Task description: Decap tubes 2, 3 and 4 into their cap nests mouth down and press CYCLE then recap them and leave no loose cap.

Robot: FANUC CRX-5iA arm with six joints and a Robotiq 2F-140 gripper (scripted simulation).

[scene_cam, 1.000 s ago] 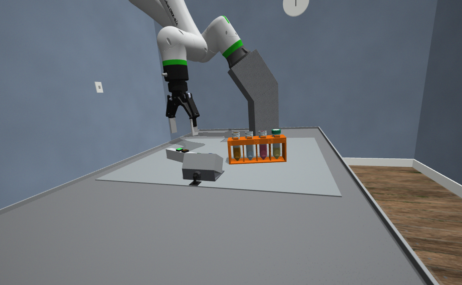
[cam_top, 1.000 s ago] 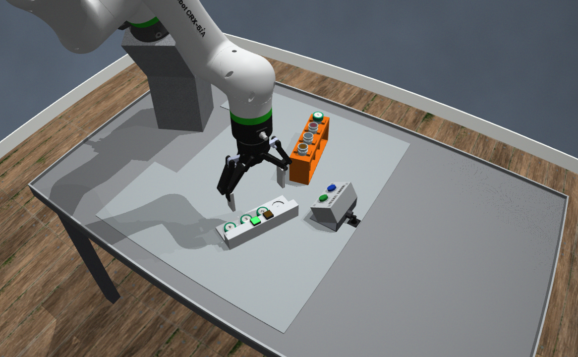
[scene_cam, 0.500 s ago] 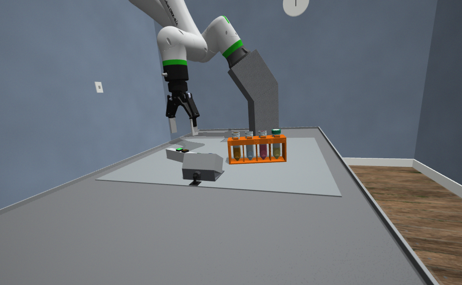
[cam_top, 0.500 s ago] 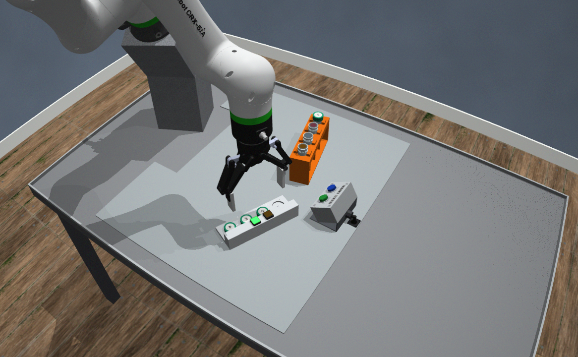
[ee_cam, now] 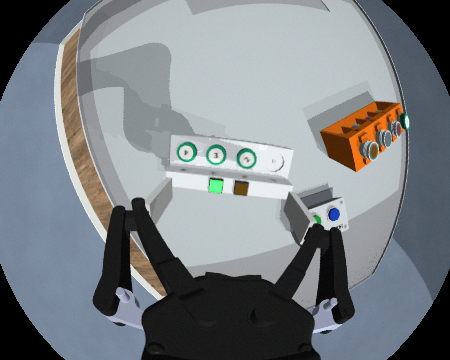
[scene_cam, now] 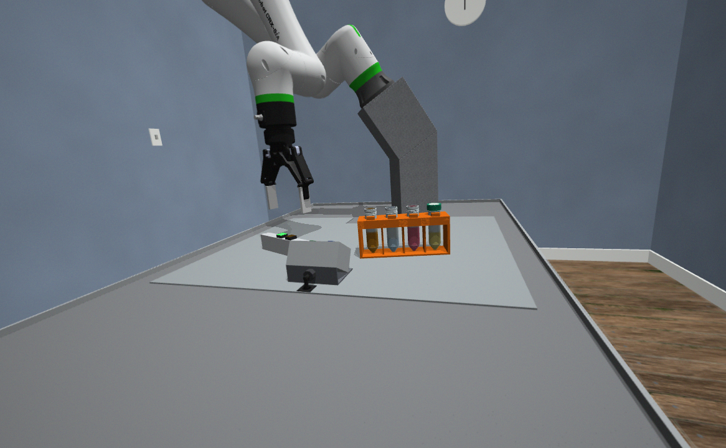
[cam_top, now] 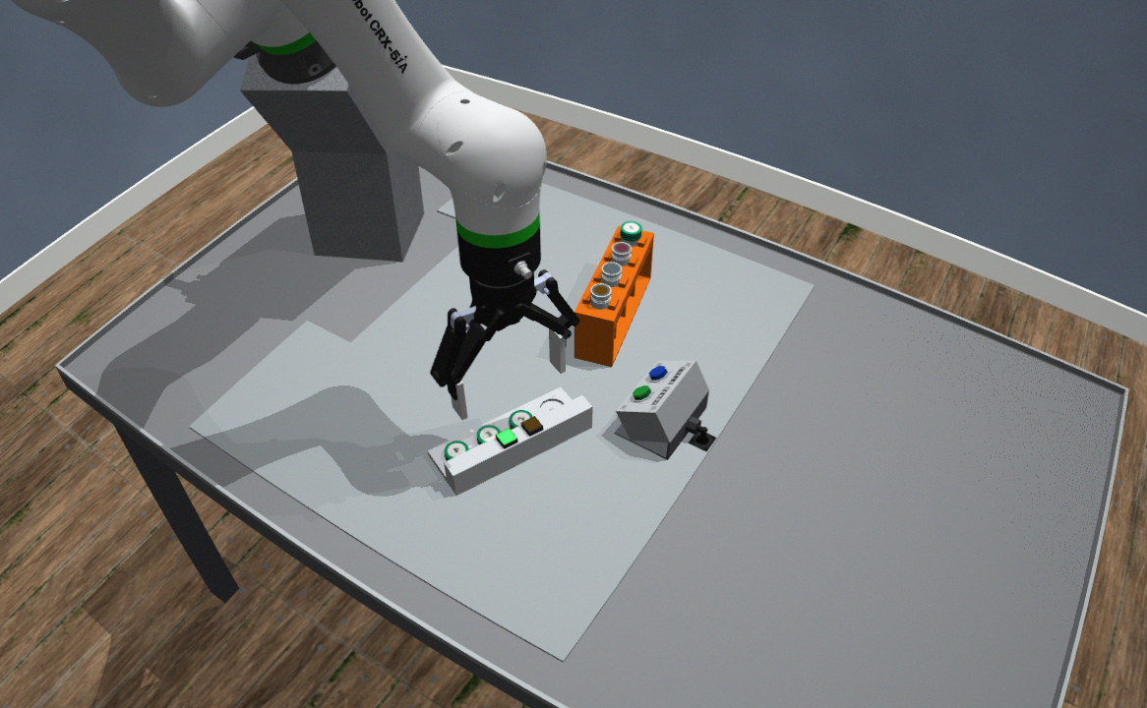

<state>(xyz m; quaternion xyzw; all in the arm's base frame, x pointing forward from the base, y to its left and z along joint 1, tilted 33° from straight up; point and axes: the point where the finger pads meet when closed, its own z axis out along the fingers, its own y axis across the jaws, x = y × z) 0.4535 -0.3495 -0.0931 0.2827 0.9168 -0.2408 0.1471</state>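
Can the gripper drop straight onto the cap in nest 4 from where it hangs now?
Probably yes. The gripper hangs open and empty above the cap tray; nothing stands between it and the end cap. It would need a short sideways shift first.

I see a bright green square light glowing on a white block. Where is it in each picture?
Top: green lamp low and left of centre, on the white tray.
Exterior: a small green spot left of centre, behind the grey key box.
Wrist: just left of centre, below three caps.
Shared landmark: the orange rack.
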